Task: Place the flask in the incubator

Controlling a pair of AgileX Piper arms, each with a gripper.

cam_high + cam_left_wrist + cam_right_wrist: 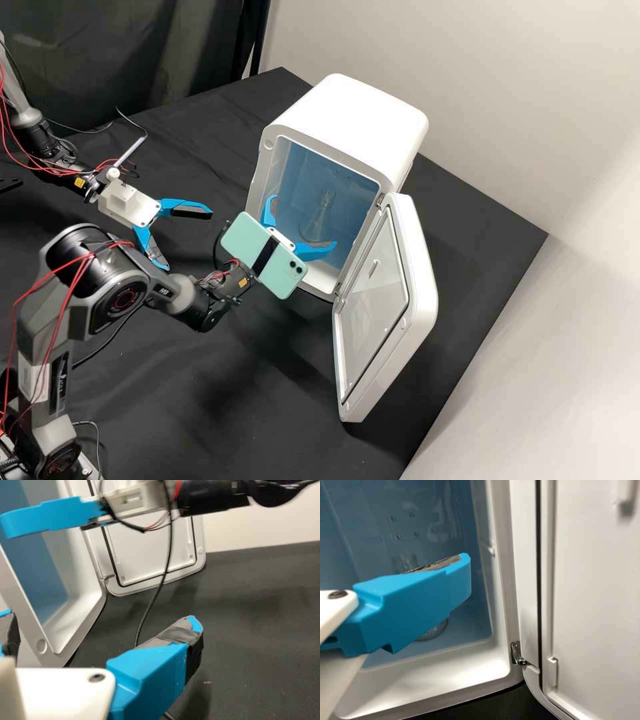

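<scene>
- The white box-shaped incubator (353, 113) with a pale blue chamber stood on the black cloth-covered counter (233, 387), toward 2 o'clock from the counter's middle in the high view. Its white hinged door (383, 300) hung wide open at 5 o'clock of the box.
- The clear glass conical flask (319, 219) stood upright on the chamber floor, inside the incubator.
- The right arm lay stretched from 8 o'clock toward the opening, its forearm nearly level. A flat mint-green block with a black strap (265, 255) sat on its wrist.
- The right hand (301, 225) was at the chamber mouth with its two blue fingers spread wide. One finger was at 9 o'clock of the flask by the frame's edge, and the other was low at 6 o'clock in front of it. Whether either finger touched the glass could not be told.
- In the right wrist view, one blue finger (410, 605) crossed in front of the flask's rounded base (434, 630) and hid most of it.
- The left arm stood at 10 o'clock. The left hand (187, 239) hung above the counter at 9 o'clock of the incubator, outside it. Its fingers were wide apart and held nothing, with one pointing to 3 o'clock and the other angled down to 5 o'clock.
- In the left wrist view, a black-padded blue finger (165, 662) of the left hand hung over bare counter beside the incubator's front frame.
</scene>
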